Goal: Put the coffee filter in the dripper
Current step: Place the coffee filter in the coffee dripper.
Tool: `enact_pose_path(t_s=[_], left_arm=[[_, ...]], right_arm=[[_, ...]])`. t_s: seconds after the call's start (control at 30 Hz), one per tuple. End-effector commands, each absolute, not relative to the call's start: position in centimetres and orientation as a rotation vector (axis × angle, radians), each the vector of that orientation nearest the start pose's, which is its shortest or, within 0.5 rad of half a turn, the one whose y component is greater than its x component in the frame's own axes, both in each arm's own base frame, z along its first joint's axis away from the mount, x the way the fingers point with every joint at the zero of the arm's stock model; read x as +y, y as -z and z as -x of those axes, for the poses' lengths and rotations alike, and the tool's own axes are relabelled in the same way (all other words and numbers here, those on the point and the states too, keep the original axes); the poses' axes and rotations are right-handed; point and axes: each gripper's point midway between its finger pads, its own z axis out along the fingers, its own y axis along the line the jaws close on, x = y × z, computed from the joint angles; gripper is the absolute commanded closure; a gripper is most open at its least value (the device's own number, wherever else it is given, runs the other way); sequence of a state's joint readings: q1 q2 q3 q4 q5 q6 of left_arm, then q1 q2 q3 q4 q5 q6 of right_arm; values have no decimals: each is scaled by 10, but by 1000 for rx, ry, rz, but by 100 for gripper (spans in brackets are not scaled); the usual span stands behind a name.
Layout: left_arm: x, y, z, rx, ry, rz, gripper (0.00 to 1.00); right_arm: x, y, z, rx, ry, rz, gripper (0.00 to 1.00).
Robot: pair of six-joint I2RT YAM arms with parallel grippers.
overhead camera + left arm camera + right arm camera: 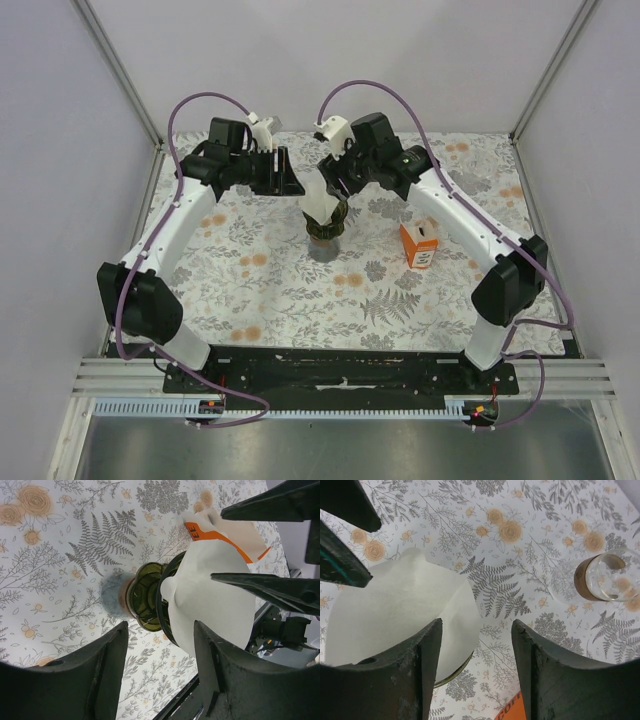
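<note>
The olive-green dripper (325, 228) stands mid-table on a grey base. The white paper coffee filter (320, 200) sits in its cone and sticks up above the rim. In the left wrist view the filter (210, 600) covers only the right part of the dripper (145, 597). In the right wrist view the filter (395, 610) covers the dripper rim (452, 672). My left gripper (160, 645) is open and empty, just left of the filter. My right gripper (477, 645) is open, with its left finger beside the filter's edge and nothing clamped.
An orange coffee box (418, 245) stands right of the dripper. A clear glass with a brown band (605, 577) stands further right. Both grippers (285, 175) (340, 178) crowd close above the dripper. A metal frame and white walls enclose the flowered tablecloth.
</note>
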State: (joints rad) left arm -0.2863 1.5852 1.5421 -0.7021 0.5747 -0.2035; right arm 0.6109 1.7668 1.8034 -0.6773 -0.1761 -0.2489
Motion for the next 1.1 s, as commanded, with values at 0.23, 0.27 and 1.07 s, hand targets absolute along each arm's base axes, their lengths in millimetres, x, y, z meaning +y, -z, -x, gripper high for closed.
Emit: enact_pose_path(t_s=[0.23, 0.27, 1.07], left_arm=[[-224, -238, -372, 2266, 719, -520, 38], [-223, -232, -372, 2277, 699, -523, 39], [-221, -211, -366, 2245, 566, -690, 52]], right_arm=[[293, -234, -389, 2117, -399, 909, 33], [293, -231, -387, 2122, -399, 908, 33], [300, -202, -383, 2133, -447, 968, 50]])
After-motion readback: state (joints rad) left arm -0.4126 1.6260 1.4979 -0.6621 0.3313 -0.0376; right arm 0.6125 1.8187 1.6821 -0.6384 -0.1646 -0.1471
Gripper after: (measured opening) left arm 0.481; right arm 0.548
